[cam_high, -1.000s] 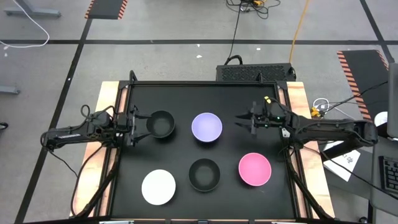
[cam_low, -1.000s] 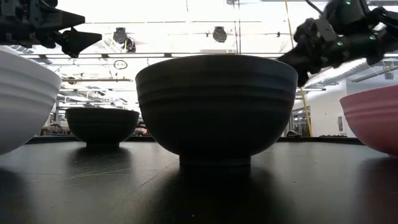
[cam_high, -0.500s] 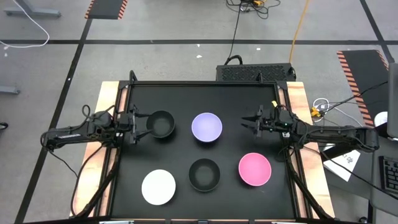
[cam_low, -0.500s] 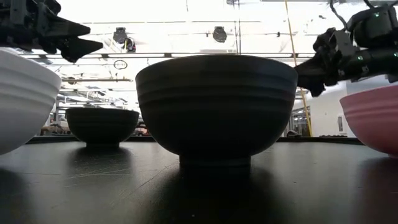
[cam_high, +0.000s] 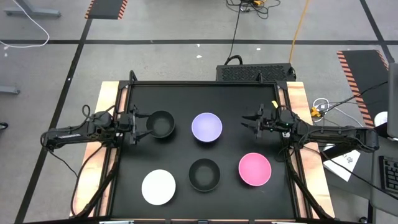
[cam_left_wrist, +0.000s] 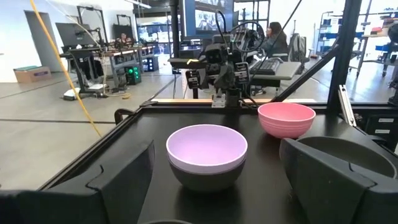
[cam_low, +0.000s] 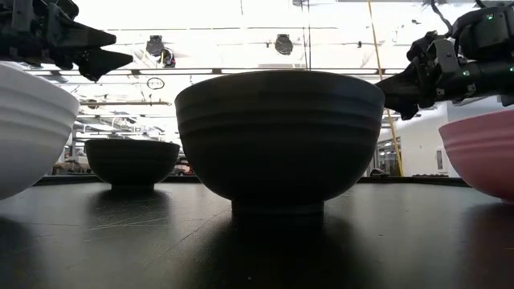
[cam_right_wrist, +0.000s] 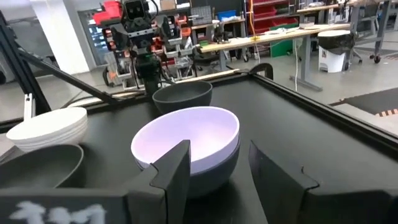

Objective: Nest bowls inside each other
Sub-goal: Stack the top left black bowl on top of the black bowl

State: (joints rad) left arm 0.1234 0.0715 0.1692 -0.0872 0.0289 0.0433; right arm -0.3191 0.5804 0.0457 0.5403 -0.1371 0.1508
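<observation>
While the left gripper (cam_high: 140,125) jaws gape beside a black bowl (cam_high: 161,124), the right gripper (cam_high: 250,120) jaws seem spread.

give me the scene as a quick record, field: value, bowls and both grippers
nested: round lavender bowl sits inside a dark bowl, table centre-back
loose bowls: round black bowl back left; round black bowl front centre; round white bowl front left; round pink bowl front right
left gripper: open, empty, beside back-left black bowl
right gripper: open, empty, raised right of lavender bowl
</observation>
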